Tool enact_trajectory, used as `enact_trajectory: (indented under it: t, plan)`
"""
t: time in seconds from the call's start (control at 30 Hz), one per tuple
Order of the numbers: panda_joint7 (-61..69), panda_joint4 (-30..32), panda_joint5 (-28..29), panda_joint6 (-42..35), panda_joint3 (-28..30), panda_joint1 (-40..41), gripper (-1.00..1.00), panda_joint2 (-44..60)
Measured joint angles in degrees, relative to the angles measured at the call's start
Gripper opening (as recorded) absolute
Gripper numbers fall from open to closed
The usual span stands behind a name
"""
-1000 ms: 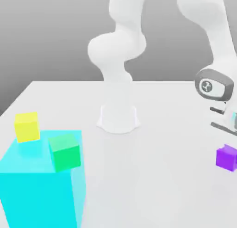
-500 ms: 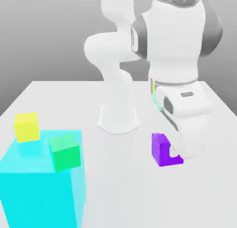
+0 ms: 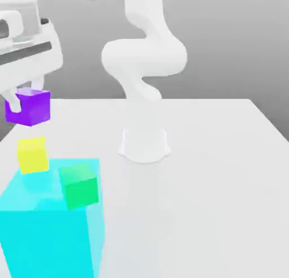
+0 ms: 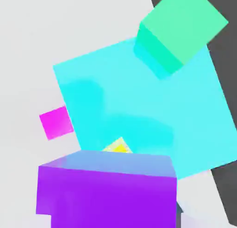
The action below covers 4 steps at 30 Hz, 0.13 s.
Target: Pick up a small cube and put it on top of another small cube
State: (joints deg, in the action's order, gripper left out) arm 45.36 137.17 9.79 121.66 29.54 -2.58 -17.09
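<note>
We see the hand [image 3: 25,99] at the exterior view's upper left, clamped tight on the purple cube [image 3: 31,106] and holding it clear of the worktop [image 3: 214,158]. Yellow cube [image 3: 33,154] sits at the purple cube's 6 o'clock, apart from it. Green cube [image 3: 80,184] at the yellow's 4 o'clock, on the cyan block [image 3: 51,232]. Hand view: small magenta square [image 4: 56,122] beside the block.

Held cube [image 3: 31,106] above another cube [image 3: 33,154], third cube [image 3: 79,184] seemingly on big block [image 3: 51,232]
</note>
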Motion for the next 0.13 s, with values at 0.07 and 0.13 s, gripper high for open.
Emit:
enact_trajectory:
  t: [0.07, 0.13]
  plan:
    - [0.15, 1.09, -0.09, 1.75, 0.35, 0.03, 1.00, 0.69]
    - [0.15, 1.09, -0.09, 1.75, 0.35, 0.03, 1.00, 0.69]
